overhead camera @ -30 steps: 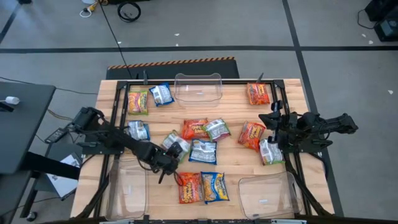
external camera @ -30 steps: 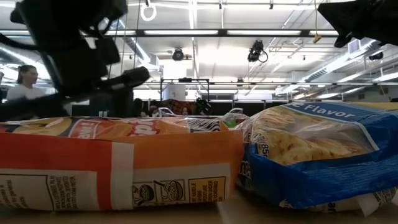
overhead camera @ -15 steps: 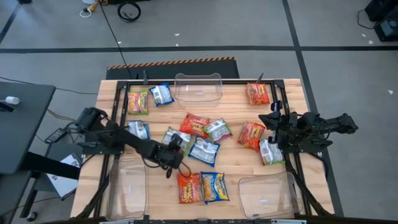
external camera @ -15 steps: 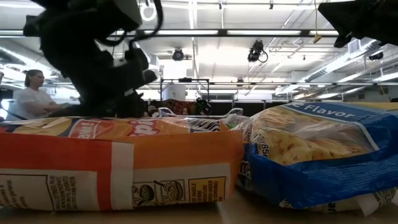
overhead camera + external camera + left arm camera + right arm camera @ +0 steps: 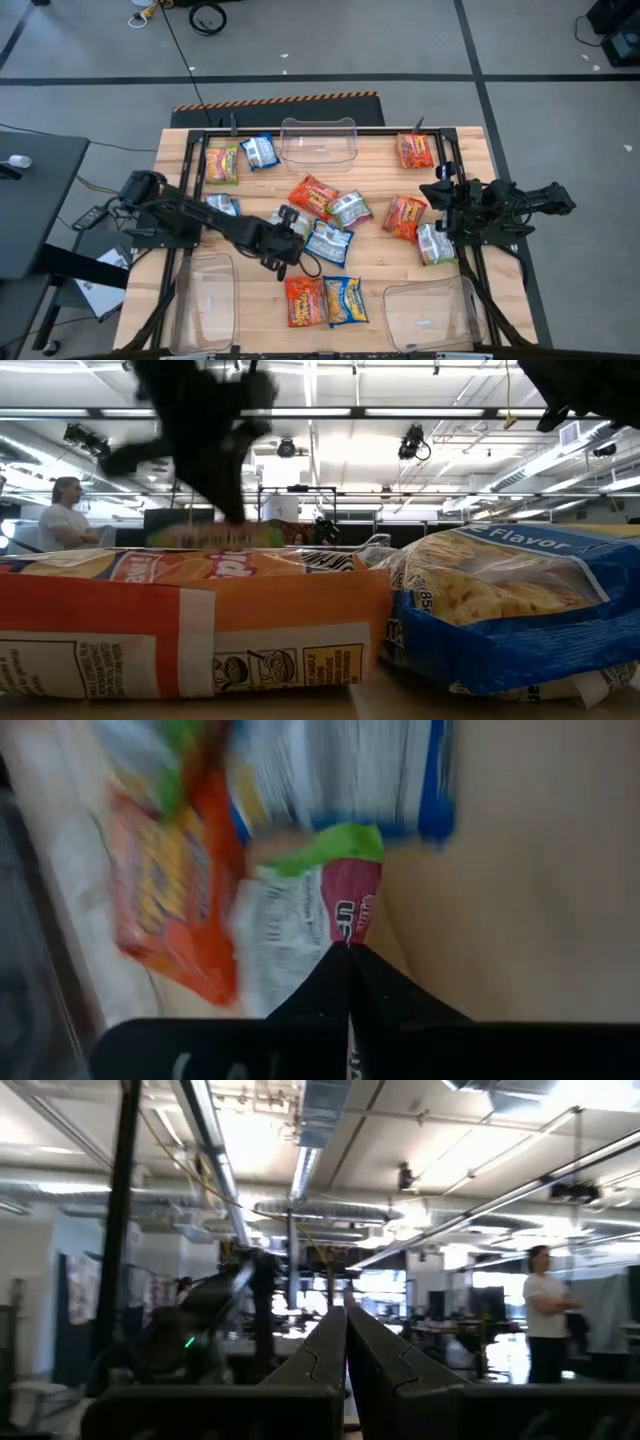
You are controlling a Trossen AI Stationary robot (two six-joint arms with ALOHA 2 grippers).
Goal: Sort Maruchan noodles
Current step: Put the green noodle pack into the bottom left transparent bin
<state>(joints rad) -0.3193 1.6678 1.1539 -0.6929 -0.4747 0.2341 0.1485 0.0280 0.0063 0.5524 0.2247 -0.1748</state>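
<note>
Since a second ago our left hand has risen over the middle cluster, and its fingers have gone from wide apart to pinched together. In the left wrist view the fingers meet on the edge of a green-pink packet, so we take it as gripped. A blue-white packet lies just beyond it and an orange packet beside it.

From above, the noodles are scattered over the tabletop: a cluster in the middle, an orange and a blue one side by side at the near edge, two at the far left, one orange at the far right, and two near our right hand. Clear bins sit at the far middle, near left and near right.

Our right hand waits at the right side, its fingers pressed together with nothing between them, raised off the tabletop and pointing into the room.

In the low view an orange packet and a blue packet fill the foreground, and a person stands far off in the room.
</note>
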